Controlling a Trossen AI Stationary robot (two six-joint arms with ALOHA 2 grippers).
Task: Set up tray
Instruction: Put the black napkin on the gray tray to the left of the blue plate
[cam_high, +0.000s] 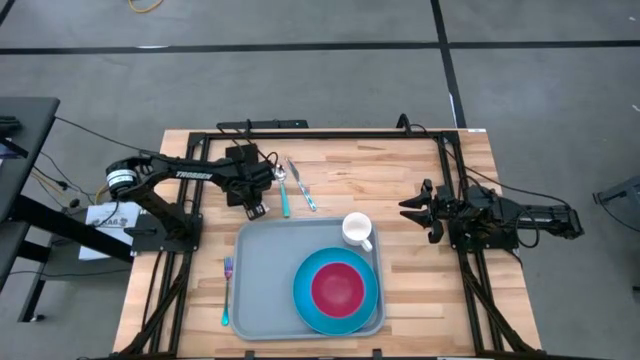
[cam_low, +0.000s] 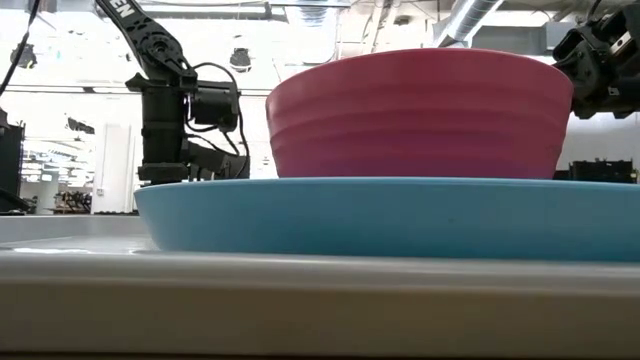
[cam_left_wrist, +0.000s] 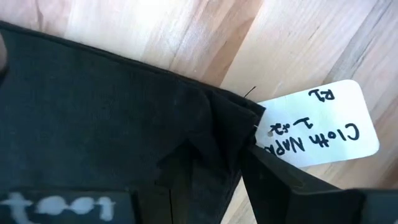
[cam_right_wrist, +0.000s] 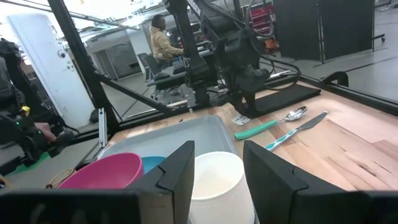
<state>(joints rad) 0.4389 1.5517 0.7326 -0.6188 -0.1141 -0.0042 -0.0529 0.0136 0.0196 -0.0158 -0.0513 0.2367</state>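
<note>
The high view looks straight down on the whole tabletop, while the low view sits at tabletop height right against the tray's rim, facing level across it so the blue plate and pink bowl fill most of it. The left wrist view looks down from very near onto a black cloth napkin and its white tag. The right wrist view faces across the tabletop past its tool, sharing the white cup, bowl, spoon and left arm with the high view.
</note>
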